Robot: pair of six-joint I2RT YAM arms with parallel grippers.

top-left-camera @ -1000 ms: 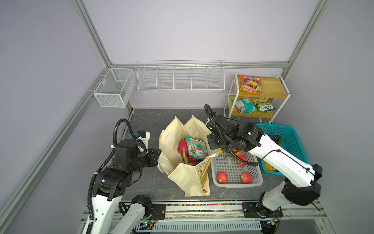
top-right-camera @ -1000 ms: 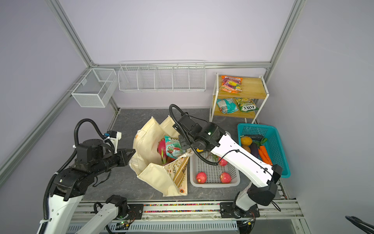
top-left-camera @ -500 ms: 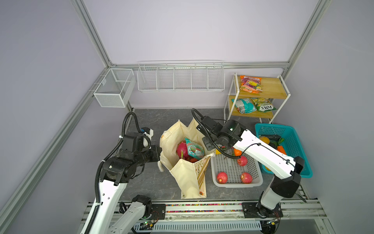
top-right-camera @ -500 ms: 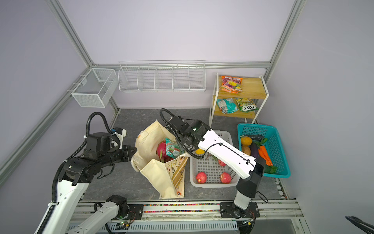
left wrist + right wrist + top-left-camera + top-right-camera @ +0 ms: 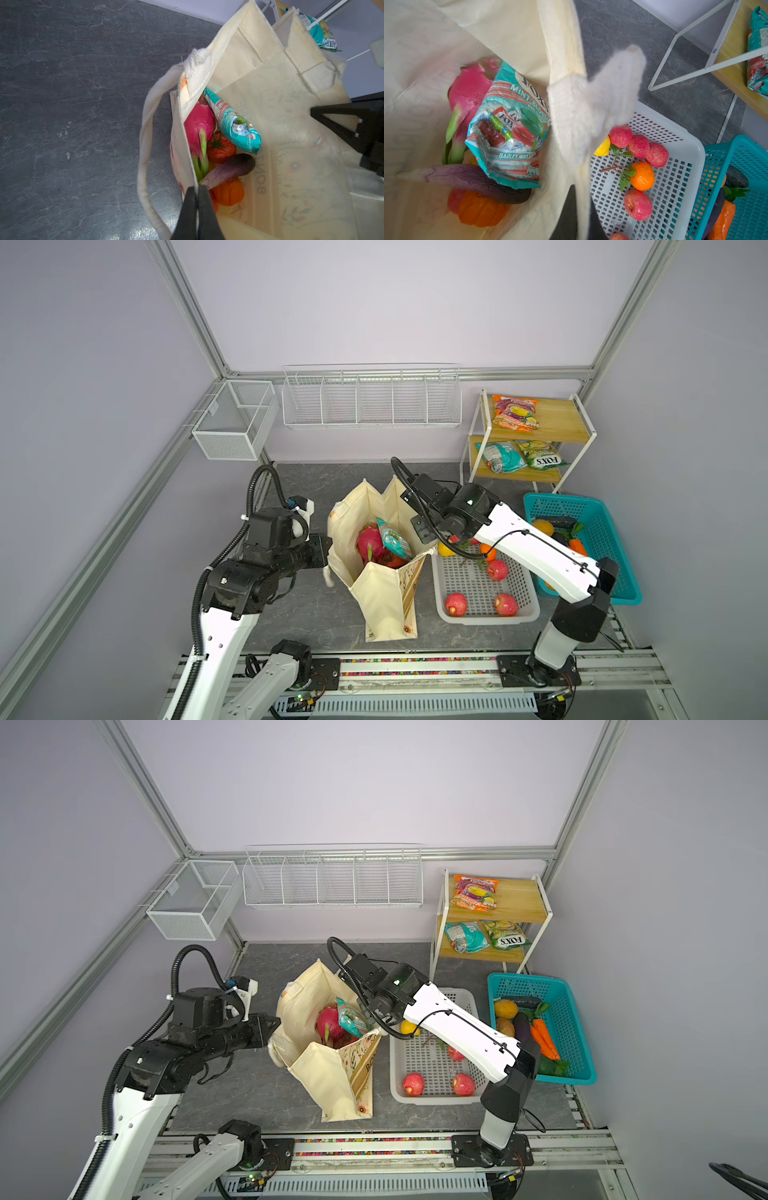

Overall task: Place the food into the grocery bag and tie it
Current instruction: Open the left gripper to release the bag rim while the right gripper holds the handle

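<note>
Grocery bag (image 5: 380, 597): soft cream canvas with floppy walls, likely sags when lifted. Stands mid-tabletop (image 5: 299, 614), just beside white basket (image 5: 486, 616).
Hold at rim hems or strap roots.
Left gripper (image 5: 197, 190): pinched on 1 rim.
Right gripper (image 5: 579, 199): clamped on opposite rim.
Inside: dragon fruit (image 5: 197, 126), teal packet (image 5: 232, 124), eggplant (image 5: 228, 169).
Far-right corner: shelf (image 5: 557, 423), 3 crinkly snack packets (image 5: 514, 412).

Both top views look steeply down from high at the front, far enough to take in the whole table (image 5: 332, 481); both wrist cameras hang close over the open bag (image 5: 291, 145), from opposite rims, sharing its inside.
</note>
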